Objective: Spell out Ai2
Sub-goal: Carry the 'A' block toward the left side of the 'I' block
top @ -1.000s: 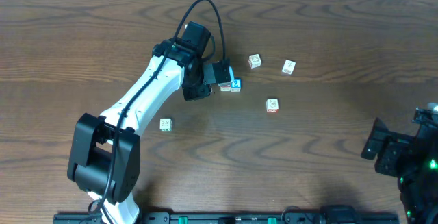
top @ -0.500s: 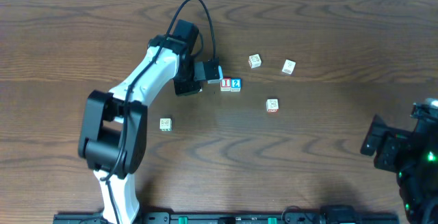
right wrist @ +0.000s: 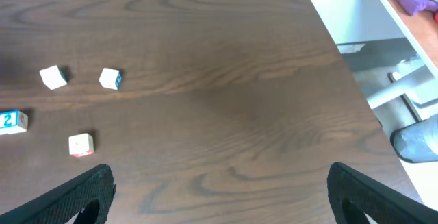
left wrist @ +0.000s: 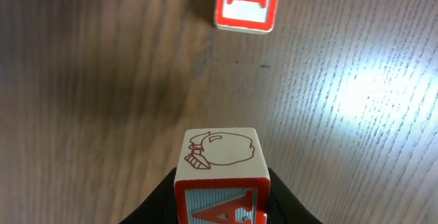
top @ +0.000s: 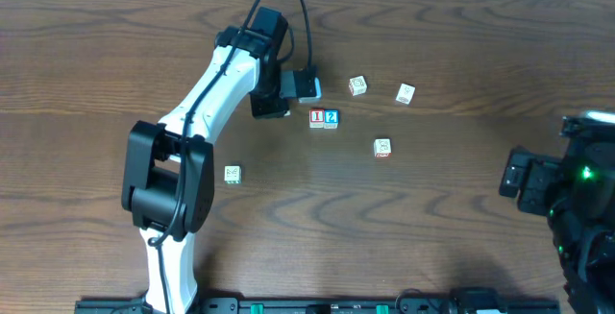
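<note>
Pulled back from I cube (left wrist: 246, 1), left gripper (left wrist: 222, 196) clamped on A cube (left wrist: 219, 157), red A on pale blue, red drawing on top, right gripper (right wrist: 222, 196) wide open, empty

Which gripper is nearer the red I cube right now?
Left. The left gripper, holding the A cube, is just beside the I cube; the right gripper sits open, far off to the right.

The wooden worktop (top: 500, 45) bears pale cubes. Rear cube (top: 358, 85) and right cube (top: 405, 93) sit close; front cube (top: 382, 148) and left cube (top: 232, 174) lie apart.
</note>
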`<state>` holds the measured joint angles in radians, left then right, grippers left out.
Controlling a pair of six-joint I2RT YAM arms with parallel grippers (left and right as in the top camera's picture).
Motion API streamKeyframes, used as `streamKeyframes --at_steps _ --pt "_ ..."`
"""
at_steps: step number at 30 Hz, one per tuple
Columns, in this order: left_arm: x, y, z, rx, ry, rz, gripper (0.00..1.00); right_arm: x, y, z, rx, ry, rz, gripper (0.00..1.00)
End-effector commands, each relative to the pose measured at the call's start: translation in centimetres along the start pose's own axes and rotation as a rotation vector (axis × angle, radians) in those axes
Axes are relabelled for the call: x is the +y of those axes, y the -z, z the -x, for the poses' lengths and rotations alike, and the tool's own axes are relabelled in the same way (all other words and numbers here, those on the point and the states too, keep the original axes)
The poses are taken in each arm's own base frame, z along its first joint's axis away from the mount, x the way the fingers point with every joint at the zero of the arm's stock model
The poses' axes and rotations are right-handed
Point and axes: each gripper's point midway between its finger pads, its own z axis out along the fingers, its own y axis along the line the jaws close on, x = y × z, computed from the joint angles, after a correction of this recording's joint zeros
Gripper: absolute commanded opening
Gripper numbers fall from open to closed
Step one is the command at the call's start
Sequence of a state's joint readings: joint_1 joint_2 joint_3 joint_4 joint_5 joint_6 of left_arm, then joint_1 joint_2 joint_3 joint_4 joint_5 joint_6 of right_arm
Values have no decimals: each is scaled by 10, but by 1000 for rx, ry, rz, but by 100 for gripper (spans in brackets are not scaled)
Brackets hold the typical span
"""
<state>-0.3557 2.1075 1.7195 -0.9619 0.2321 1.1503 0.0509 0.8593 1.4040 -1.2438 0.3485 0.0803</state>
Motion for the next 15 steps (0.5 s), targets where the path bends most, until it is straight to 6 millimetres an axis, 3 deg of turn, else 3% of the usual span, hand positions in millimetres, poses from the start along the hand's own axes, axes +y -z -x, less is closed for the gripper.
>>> streamKeyframes --at_steps 1,15 --pt "-2 -8 2 12 -23 -18 6 -5 -1 1 -7 20 -24 99" --pt "1 -28 10 -1 8 -18 6 -5 -1 4 -21 29 -24 99"
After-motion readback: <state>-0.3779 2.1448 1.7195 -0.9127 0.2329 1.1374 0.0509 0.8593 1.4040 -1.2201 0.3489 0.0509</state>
